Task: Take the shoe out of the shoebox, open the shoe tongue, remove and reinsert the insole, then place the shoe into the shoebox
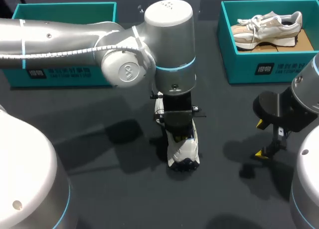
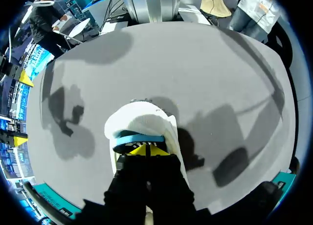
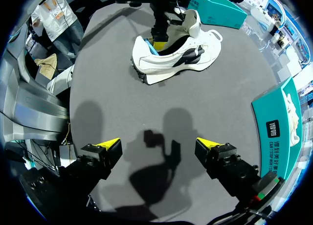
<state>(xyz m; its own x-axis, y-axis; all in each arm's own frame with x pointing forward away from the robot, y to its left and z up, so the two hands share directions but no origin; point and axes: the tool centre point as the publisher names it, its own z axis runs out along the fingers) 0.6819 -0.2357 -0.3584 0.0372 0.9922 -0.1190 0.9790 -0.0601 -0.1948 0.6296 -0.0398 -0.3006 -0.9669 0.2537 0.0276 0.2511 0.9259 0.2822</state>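
Note:
A white shoe (image 1: 185, 153) with dark side marks stands on the dark table near the middle, outside both boxes. My left gripper (image 1: 182, 137) comes straight down into its opening. In the left wrist view the left gripper (image 2: 145, 149) is shut, its yellow tips together right behind the curved blue edge of the insole (image 2: 139, 137), with nothing seen between them. The right wrist view shows the same shoe (image 3: 171, 61) from the side, the blue insole (image 3: 152, 45) rising beside the left gripper (image 3: 160, 37). My right gripper (image 1: 259, 138) hangs open and empty to the shoe's right, wide apart over bare table (image 3: 158, 144).
A teal shoebox (image 1: 224, 45) at the back right holds a beige shoe (image 1: 269, 25). Another teal shoebox (image 1: 65, 10) stands at the back left, partly behind my left arm. The right box's side (image 3: 274, 122) shows next to my right gripper.

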